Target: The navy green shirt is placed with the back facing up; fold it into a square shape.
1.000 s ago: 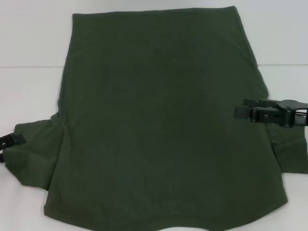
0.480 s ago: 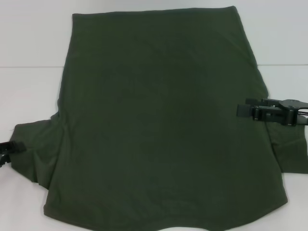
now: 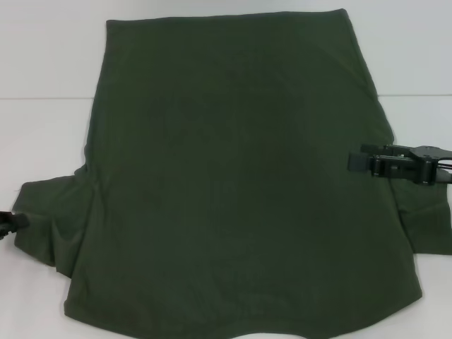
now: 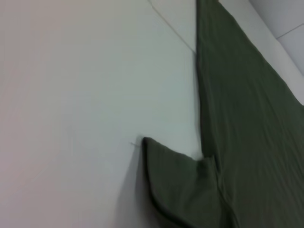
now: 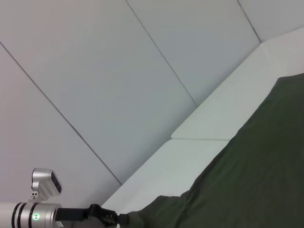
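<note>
1. The large dark olive-green short-sleeved shirt of soft matte fabric (image 3: pixel 240 183) lies spread flat on my white desk (image 3: pixel 42 63), unprinted side up, covering most of the desk in front of me.
2. The shirt's straight hem is at the far end from me; the shoulders and both sleeves are at the near end.
3. Its left sleeve (image 3: pixel 49 222) sticks out sideways from the body of the shirt, lying on the desk with a few soft wrinkles; my left wrist view shows the same sleeve (image 4: pixel 178 183) partly lifted off the white surface.
4. My black left gripper (image 3: pixel 10 221) is at the outer edge of that left sleeve, touching or just beside the cuff. Only its tip shows, but it is closing and nearly clenched.
5. My black right gripper (image 3: pixel 357 159) sits over the shirt's right edge, above the right sleeve (image 3: pixel 424 226), pointing inward across the fabric. It is released, not clenched on cloth.
6. In my right wrist view, the left gripper (image 5: pixel 111 218) appears far off at the shirt's opposite edge.
</note>
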Controlling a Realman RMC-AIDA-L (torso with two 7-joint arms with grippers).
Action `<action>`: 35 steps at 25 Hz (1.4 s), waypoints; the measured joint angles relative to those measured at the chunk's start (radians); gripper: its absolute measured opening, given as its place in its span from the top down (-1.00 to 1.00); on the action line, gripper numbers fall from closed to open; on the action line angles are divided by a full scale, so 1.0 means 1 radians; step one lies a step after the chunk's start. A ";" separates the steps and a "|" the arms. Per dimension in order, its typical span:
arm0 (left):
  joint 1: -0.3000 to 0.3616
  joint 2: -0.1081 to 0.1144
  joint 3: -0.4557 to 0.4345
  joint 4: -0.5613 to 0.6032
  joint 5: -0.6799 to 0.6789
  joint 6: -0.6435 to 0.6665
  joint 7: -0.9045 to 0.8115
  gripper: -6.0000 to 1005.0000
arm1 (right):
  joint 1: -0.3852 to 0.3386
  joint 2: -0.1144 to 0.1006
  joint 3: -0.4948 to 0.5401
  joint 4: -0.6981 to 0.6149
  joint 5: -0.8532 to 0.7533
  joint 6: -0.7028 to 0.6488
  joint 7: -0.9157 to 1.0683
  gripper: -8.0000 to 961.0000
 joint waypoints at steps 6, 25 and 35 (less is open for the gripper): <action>-0.007 0.013 0.007 0.046 0.040 0.024 -0.038 0.76 | 0.000 0.000 0.004 0.001 0.000 0.000 0.000 -0.90; -0.091 0.021 0.007 0.225 0.363 0.063 -0.230 0.98 | -0.005 -0.002 0.007 0.003 0.000 -0.012 -0.001 -0.90; -0.113 0.015 0.000 0.227 0.306 0.179 -0.226 0.98 | -0.003 -0.001 0.007 0.003 0.000 -0.012 -0.001 -0.90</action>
